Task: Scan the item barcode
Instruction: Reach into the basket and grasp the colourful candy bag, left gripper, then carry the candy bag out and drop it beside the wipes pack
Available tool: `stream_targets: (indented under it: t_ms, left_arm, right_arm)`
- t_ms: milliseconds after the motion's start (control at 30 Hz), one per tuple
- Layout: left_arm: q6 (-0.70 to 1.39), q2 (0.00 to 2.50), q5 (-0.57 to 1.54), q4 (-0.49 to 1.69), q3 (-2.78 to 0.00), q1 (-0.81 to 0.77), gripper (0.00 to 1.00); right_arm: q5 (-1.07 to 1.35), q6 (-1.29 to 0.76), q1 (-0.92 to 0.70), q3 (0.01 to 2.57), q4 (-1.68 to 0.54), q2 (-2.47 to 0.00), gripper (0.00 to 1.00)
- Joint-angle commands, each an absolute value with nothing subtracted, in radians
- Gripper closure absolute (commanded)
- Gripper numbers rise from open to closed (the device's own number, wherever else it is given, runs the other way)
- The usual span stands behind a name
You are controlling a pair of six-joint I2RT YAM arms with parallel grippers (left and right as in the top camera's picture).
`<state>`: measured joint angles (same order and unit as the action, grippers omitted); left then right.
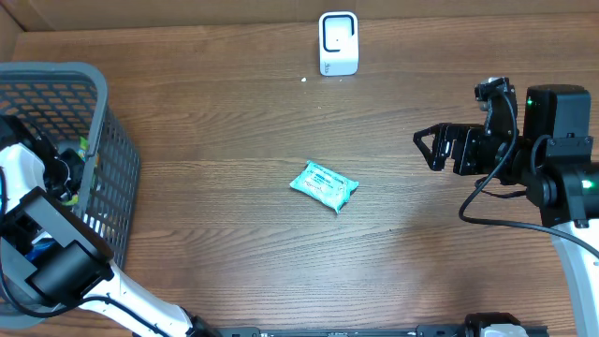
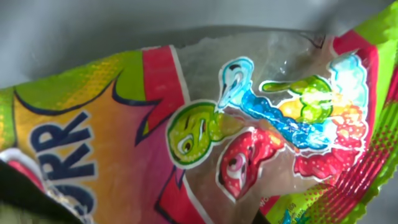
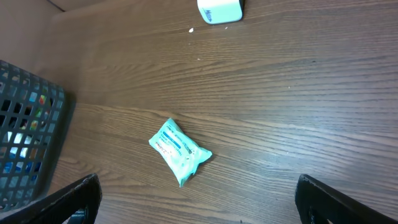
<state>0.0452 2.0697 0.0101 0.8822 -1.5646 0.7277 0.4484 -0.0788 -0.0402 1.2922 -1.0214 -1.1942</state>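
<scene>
Candy bag (image 2: 205, 143): glossy pink, yellow and green film with a clear window showing gummy figures, lying inside the grey basket (image 1: 117, 178) at the worktop's (image 1: 234, 112) left edge. The left tool (image 1: 64, 174) is fully closed against this bag, though no pinch is visible. The right tool (image 1: 426, 150) hangs wide open, holding nothing, well apart from a teal packet (image 1: 324, 185) at mid-worktop.

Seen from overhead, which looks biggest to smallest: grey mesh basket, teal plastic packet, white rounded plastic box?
1. grey mesh basket, clearly largest, though partly cropped.
2. teal plastic packet and white rounded plastic box: about alike, too close to rank.
</scene>
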Motion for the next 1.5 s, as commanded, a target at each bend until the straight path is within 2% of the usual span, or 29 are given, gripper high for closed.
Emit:
stream_targets:
  t_ms: [0, 267, 433, 600, 700, 800, 1033, 1100, 1167, 1467]
  left_arm:
    - [0.043, 2.124, 0.066, 0.996, -1.632, 0.726, 0.96]
    - [0.044, 2.120, 0.116, 1.349, -2.135, 0.725, 0.96]
    - [0.060, 2.074, 0.189, 1.473, -2.368, 0.723, 0.96]
    - [0.060, 1.945, 0.255, 1.511, -2.461, 0.693, 0.96]
    - [0.059, 1.844, 0.294, 1.516, -2.462, 0.648, 0.96]
    - [0.017, 1.749, 0.342, 1.539, -2.462, 0.522, 0.96]
    - [-0.022, 1.748, 0.258, 1.620, -2.411, 0.134, 0.96]
    - [-0.002, 1.787, 0.161, 1.606, -2.307, -0.016, 0.96]
    - [0.033, 1.822, 0.109, 1.588, -2.224, -0.086, 0.96]
    - [0.189, 2.002, 0.097, 1.363, -1.811, -0.265, 0.96]
  right_arm:
    - [0.458, -0.081, -0.044, 1.308, -1.017, -1.192, 0.00]
    - [0.458, -0.081, -0.044, 1.308, -1.017, -1.192, 0.00]
    - [0.458, -0.081, -0.044, 1.308, -1.017, -1.192, 0.00]
    - [0.458, -0.081, -0.044, 1.308, -1.017, -1.192, 0.00]
    - [0.458, -0.081, -0.044, 1.308, -1.017, -1.192, 0.00]
    - [0.458, -0.081, -0.044, 1.308, -1.017, -1.192, 0.00]
    - [0.458, -0.081, -0.044, 1.308, -1.017, -1.192, 0.00]
    - [0.458, -0.081, -0.044, 1.308, -1.017, -1.192, 0.00]
    - [0.458, -0.081, -0.044, 1.308, -1.017, -1.192, 0.00]
    - [0.458, -0.081, -0.044, 1.308, -1.017, -1.192, 0.00]
